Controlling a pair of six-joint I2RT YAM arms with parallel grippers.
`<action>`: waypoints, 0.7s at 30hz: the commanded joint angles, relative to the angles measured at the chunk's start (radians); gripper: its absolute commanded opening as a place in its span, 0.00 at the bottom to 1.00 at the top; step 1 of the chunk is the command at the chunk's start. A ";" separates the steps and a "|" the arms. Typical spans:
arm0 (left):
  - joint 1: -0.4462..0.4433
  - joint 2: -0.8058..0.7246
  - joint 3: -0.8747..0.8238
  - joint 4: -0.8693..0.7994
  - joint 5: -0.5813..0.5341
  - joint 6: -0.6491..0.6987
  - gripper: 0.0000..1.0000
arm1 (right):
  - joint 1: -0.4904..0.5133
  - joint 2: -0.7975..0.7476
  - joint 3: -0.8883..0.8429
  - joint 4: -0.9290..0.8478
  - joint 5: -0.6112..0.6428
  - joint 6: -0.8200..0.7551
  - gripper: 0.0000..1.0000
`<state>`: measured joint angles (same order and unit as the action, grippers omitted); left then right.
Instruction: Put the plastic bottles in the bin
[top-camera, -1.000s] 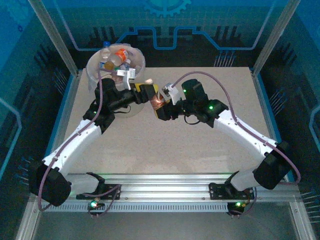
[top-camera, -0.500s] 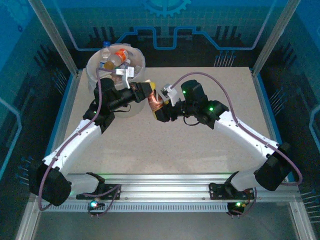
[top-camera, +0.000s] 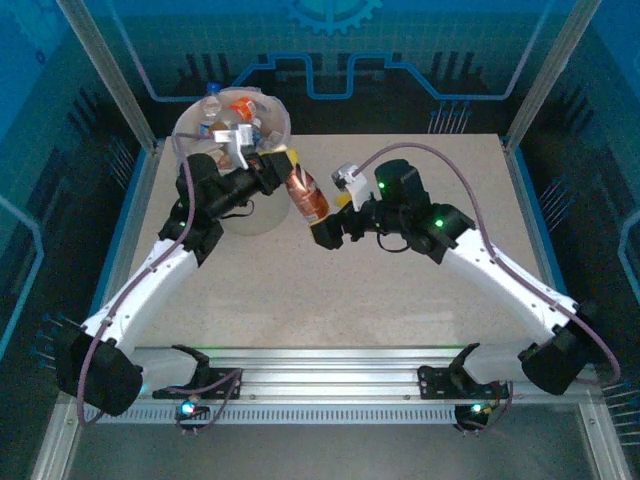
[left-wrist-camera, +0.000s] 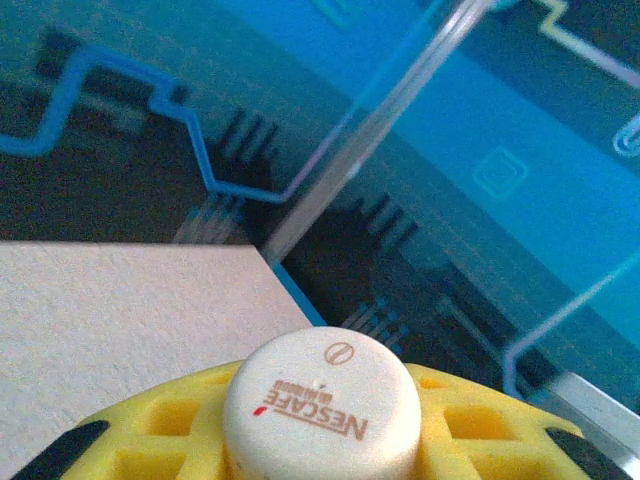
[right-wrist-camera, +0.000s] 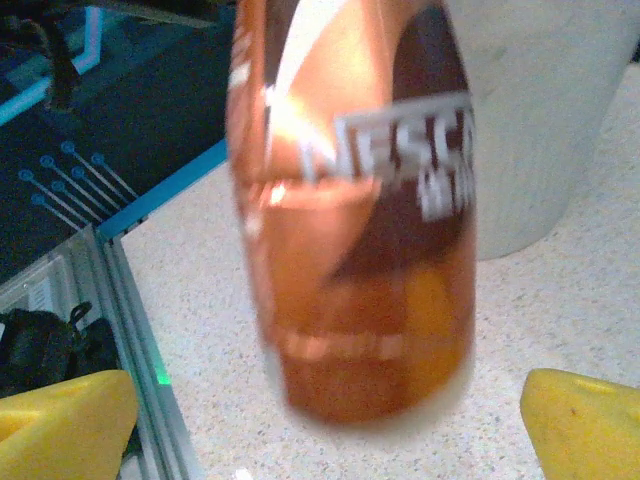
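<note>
The left gripper (top-camera: 283, 172) is seen closed on 1 brown-and-orange labelled plastic bottle (top-camera: 307, 197), clamped at the neck between yellow padded fingers (left-wrist-camera: 150, 440), with the white round cap (left-wrist-camera: 320, 405) showing between them. The bottle is held tilted above the speckled beige table (top-camera: 400, 290), just beside the large round translucent whitish bin (top-camera: 283, 128), in which several other plastic bottles (top-camera: 240, 108) are lying. The right gripper (top-camera: 322, 233) is recorded spread wide, with nothing held, its yellow fingertips (right-wrist-camera: 60, 420) standing apart from the bottle.
</note>
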<state>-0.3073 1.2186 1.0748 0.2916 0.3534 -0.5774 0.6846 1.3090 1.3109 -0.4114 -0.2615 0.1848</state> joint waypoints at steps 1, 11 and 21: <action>0.033 -0.035 0.058 0.096 -0.079 0.015 0.00 | 0.016 -0.066 -0.003 -0.019 0.068 -0.011 1.00; 0.144 -0.021 0.111 0.220 -0.282 0.100 0.01 | 0.014 -0.151 -0.038 -0.005 0.192 0.004 1.00; 0.220 0.155 0.232 0.336 -0.375 0.295 0.02 | 0.015 -0.136 -0.036 -0.015 0.178 0.014 1.00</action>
<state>-0.1120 1.3220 1.2510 0.5632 0.0158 -0.3641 0.6865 1.1709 1.2789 -0.4187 -0.0875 0.1864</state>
